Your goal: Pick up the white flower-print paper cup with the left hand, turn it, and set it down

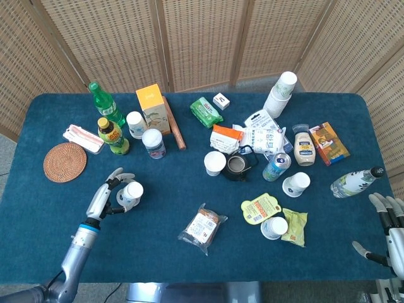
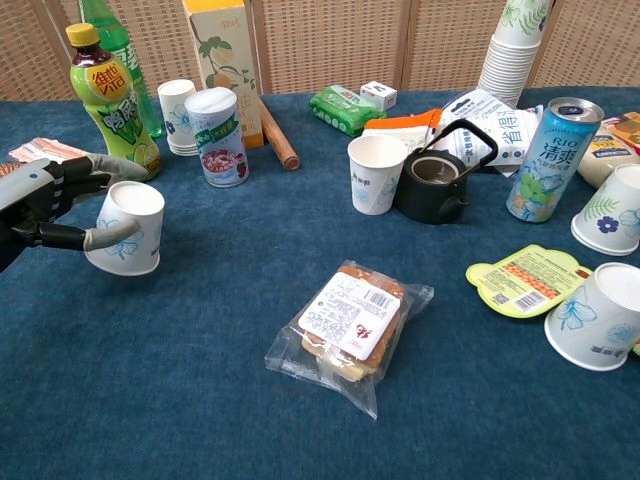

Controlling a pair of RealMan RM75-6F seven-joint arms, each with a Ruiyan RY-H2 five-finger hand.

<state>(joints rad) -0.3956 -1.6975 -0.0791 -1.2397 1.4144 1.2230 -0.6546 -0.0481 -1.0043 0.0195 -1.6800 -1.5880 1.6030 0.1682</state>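
- Cup: the white flower-print paper cup (image 2: 127, 227) sits in the left hand (image 2: 45, 196) near the table's (image 1: 189, 265) front-left corner, mouth down and close to vertical, its rim at or just above the cloth; contact cannot be told.
- Fingers (image 2: 105, 163) curl round the cup's far side while the thumb presses the near wall, pinching the cup between them.
- Empty paper, so likely very light and easily crushed; the wall dents under pressure and the waxed surface may slip.
- Best hold is probably mid-wall or near the stiffer rolled rim, lightly.
- The right hand (image 1: 390, 230), off the front-right corner, has its fingers spread, holding nothing.
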